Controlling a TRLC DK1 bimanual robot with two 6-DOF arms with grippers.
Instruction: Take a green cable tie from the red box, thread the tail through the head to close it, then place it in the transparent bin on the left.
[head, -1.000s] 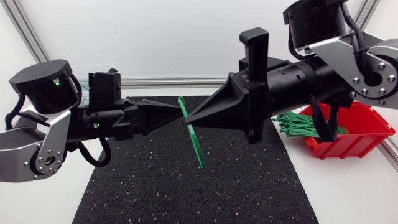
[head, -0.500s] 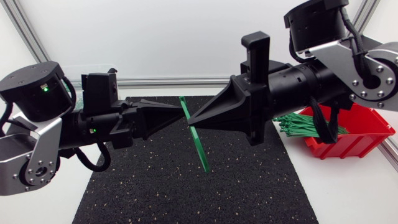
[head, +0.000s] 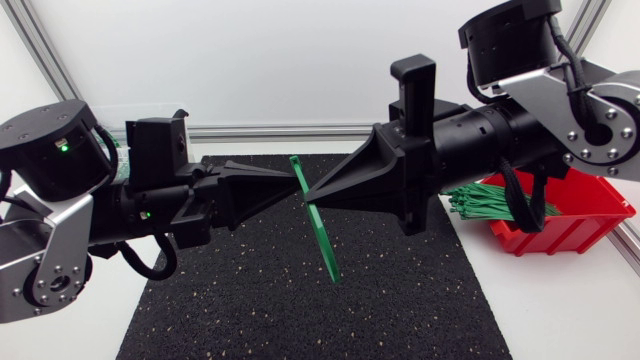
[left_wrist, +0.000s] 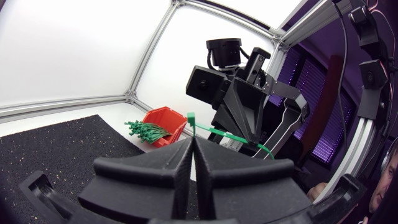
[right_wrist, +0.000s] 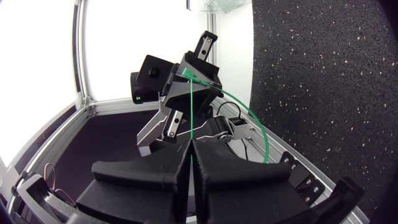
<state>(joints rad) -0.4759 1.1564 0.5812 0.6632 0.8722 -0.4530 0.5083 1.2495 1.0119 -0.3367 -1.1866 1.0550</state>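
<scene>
Both claws meet nose to nose above the middle of the black mat (head: 250, 300), with the green cable tie (head: 318, 225) pinched between them. The left gripper (head: 288, 186) has its fingers pressed together on it, and the right gripper (head: 308, 192) is clamped on it from the opposite side. The long tail bows in a loop toward the mat. I'd call it feather-light, springy, slick plastic that will bow and twist. Best to grip near the head and just behind the tail tip. Spare ties (head: 490, 200) bristle from the red box (head: 590, 215), just off the mat.

Left arm (head: 150, 205), right arm (head: 480, 135) tip-to-tip; jaws seemingly closed.
</scene>
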